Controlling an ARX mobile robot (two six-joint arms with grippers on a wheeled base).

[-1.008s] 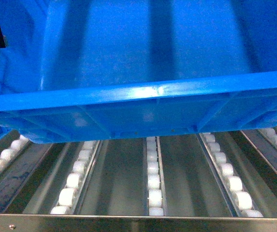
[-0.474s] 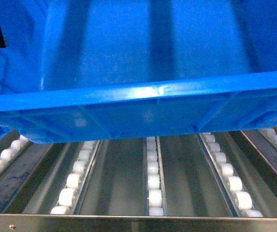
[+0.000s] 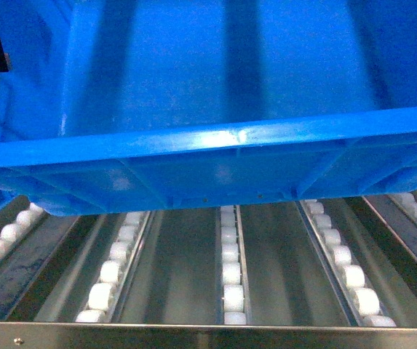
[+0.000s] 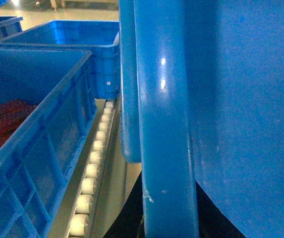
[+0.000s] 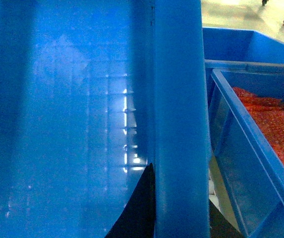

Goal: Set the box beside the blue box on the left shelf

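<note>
Box (image 3: 215,109) is held above the left shelf (image 3: 193,336), its near rim over the roller lanes (image 3: 231,276), not touching them in head view. Left gripper (image 4: 146,218) straddles the box's left rim, right gripper (image 5: 154,213) its right rim; grip state: cannot tell for either. Neighbouring blue crates (image 4: 28,144) sit just beside on both sides.

The box (image 3: 215,109) is up above the left shelf (image 3: 208,336), over its rows of little wheels (image 3: 232,273). Another box (image 4: 28,148) sits on the shelf to its left, and one more (image 5: 253,148) sits to its right.
</note>
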